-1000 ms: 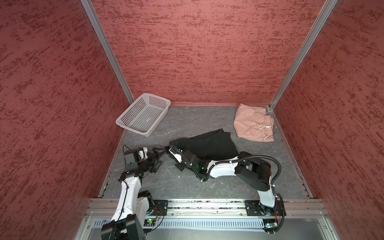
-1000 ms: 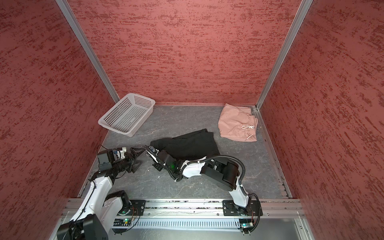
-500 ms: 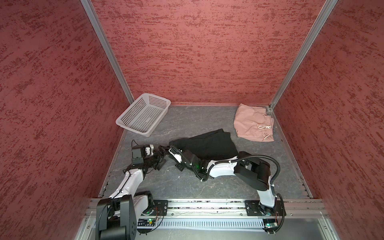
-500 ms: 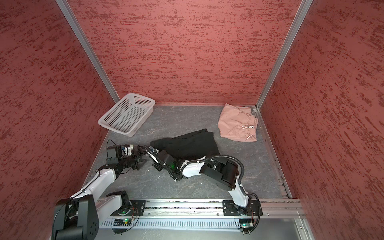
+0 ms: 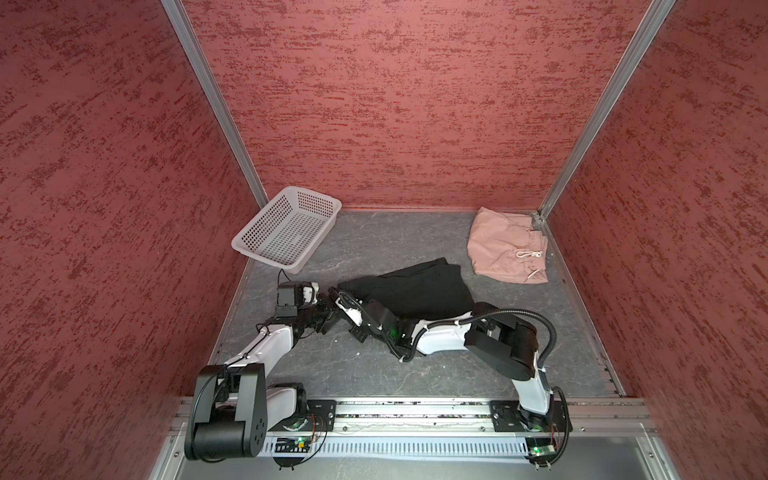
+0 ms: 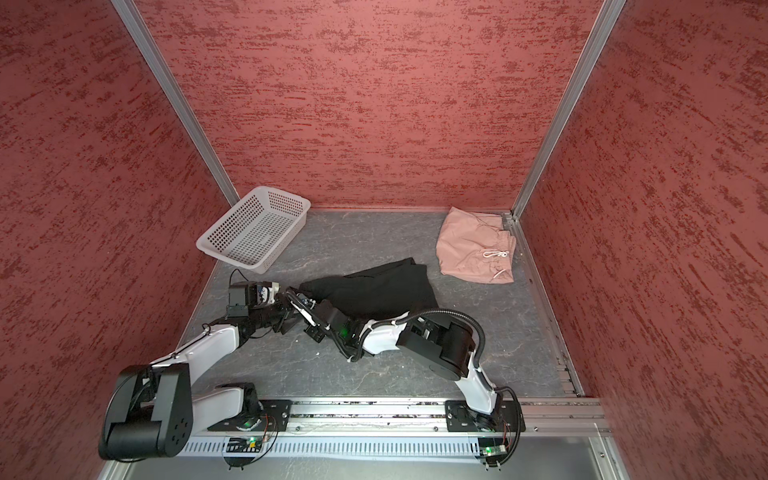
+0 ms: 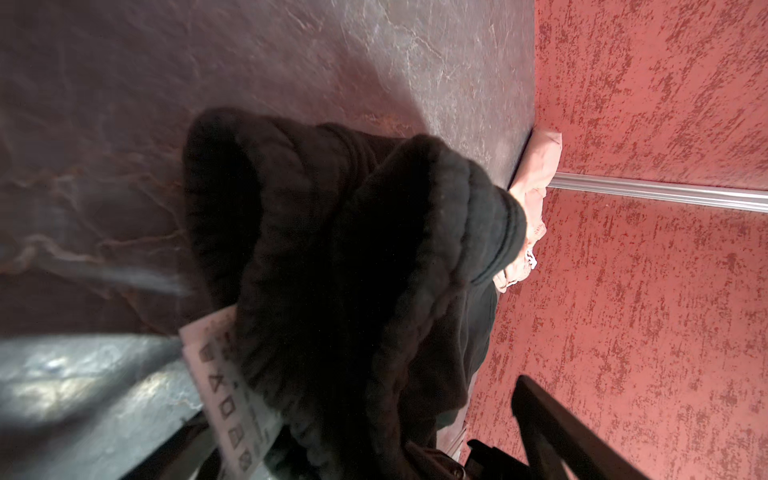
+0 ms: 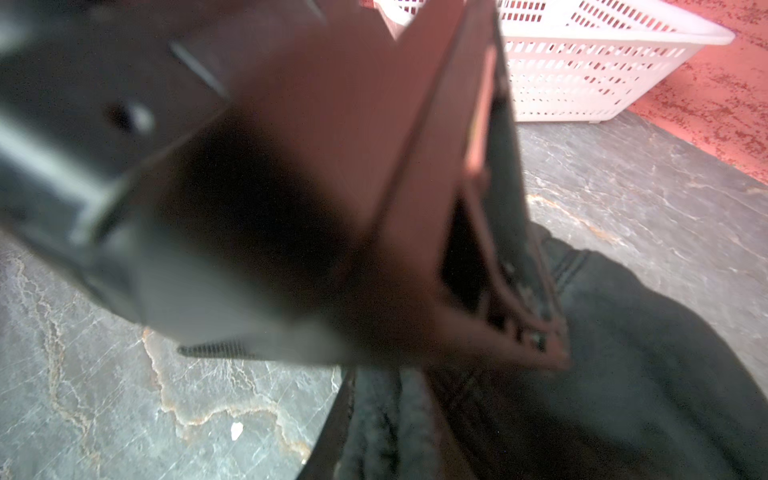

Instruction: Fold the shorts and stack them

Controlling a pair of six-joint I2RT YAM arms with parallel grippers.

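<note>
Pinches lifted corner of black cloth shorts, centre of grey marbled worktop, in narrowed right gripper, seemingly offering it to wide-spread left gripper for folding; leaves dusty-pink drawstring shorts far-right.

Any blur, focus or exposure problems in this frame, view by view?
Both top views: sharp, evenly lit, with wide-angle distortion toward the edges. Left wrist view: the black cloth shorts fill much of the frame as a dark, low-detail mass; the grey marbled tabletop beside them is smeared. Right wrist view: close foreground badly out of focus, the white perforated plastic basket, tabletop and red wall farther off are reasonably crisp.
</note>
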